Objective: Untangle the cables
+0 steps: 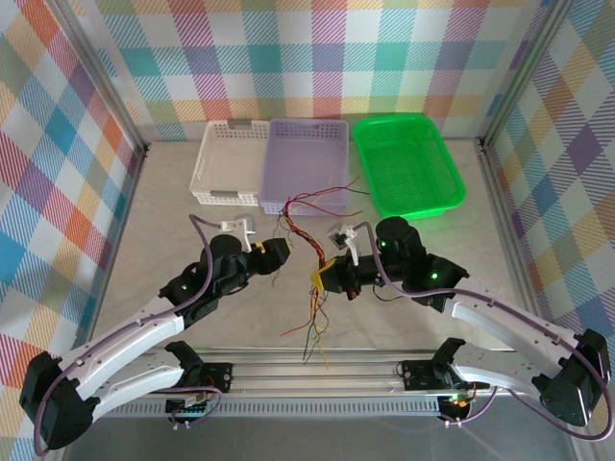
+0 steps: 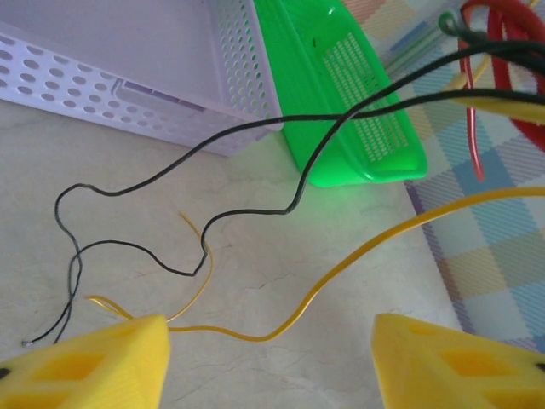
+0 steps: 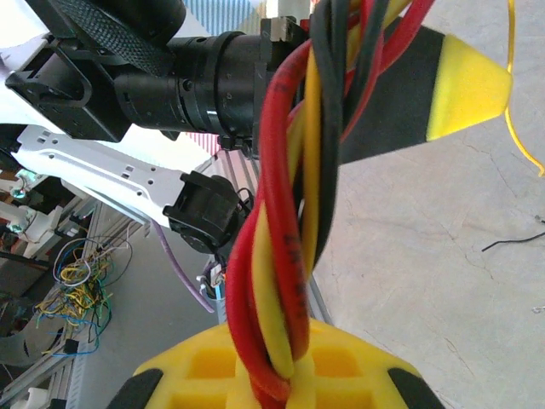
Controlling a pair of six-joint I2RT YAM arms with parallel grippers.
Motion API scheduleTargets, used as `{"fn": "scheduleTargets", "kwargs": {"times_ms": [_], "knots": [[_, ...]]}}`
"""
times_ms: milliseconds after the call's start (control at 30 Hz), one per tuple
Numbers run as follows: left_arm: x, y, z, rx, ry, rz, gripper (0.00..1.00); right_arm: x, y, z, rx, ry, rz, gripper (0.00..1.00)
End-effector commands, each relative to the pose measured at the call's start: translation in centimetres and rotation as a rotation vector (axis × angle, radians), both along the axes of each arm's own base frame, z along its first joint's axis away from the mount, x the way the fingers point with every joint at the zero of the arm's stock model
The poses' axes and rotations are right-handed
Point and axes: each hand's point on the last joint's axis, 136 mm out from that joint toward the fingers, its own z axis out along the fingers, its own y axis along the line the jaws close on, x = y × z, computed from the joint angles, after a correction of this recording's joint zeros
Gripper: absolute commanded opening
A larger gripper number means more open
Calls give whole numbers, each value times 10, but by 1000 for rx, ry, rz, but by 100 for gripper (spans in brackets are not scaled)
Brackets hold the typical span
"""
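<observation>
The right gripper (image 1: pixel 318 279) is pinching the twisted red, yellow and black cables (image 1: pixel 306 248) mid-table, just in front of the lilac basket (image 1: pixel 307 144). The left gripper (image 2: pixel 272 371) is hovering beside them, jaws spread around a loose yellow strand, with black strands trailing over the table (image 2: pixel 358 341)

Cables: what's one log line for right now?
left end effector: open near thin yellow cable | right end effector: shut on twisted red-yellow-black cable bundle
</observation>
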Motion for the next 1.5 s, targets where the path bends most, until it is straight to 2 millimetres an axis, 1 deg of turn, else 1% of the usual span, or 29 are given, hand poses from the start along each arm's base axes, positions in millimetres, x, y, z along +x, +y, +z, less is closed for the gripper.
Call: {"fn": "scheduleTargets", "kwargs": {"times_ms": [0,200,300,333,400,433,533,600,667,700,800,933,1033,1100,1200,1267,1333,1400,1467], "knots": [[6,-2,13,-19,-32,2,61,-3,2,31,72,-40,26,0],[10,-5,12,-26,-26,5,61,-5,3,32,83,-20,41,0],[12,-6,12,-28,-27,13,50,-7,3,33,89,-11,47,0],[13,-6,13,-30,-29,14,46,-7,3,32,88,-8,50,0],[13,-6,15,-32,-32,14,30,-6,3,29,80,-3,40,0],[13,-6,16,-33,-33,14,21,-5,3,26,71,2,35,0],[12,-4,17,-31,-32,17,0,-1,3,17,43,21,16,0],[10,-3,18,-31,-29,16,0,5,2,8,19,35,-20,0],[6,-2,21,-40,-28,5,0,18,-2,-3,-6,58,-81,0],[4,-2,23,-41,-25,0,0,26,-6,-10,-23,79,-123,0],[-2,0,26,-26,-8,-18,0,48,-18,-23,-31,146,-211,0],[-11,0,30,-1,17,-53,0,72,-31,-40,-45,235,-302,0],[-15,0,34,10,33,-70,0,80,-34,-55,-76,280,-323,0],[-17,1,36,14,33,-76,0,79,-32,-61,-74,298,-303,0],[-18,3,45,0,21,-68,0,83,-34,-75,-95,313,-326,0],[-17,6,54,-20,6,-52,0,87,-39,-90,-146,322,-360,0],[-21,11,60,-22,13,-42,0,92,-46,-112,-223,345,-395,0],[-23,11,73,-42,-2,-45,0,92,-50,-128,-275,357,-408,5],[-23,10,82,-54,-6,-50,0,92,-52,-138,-300,362,-407,11]]}}
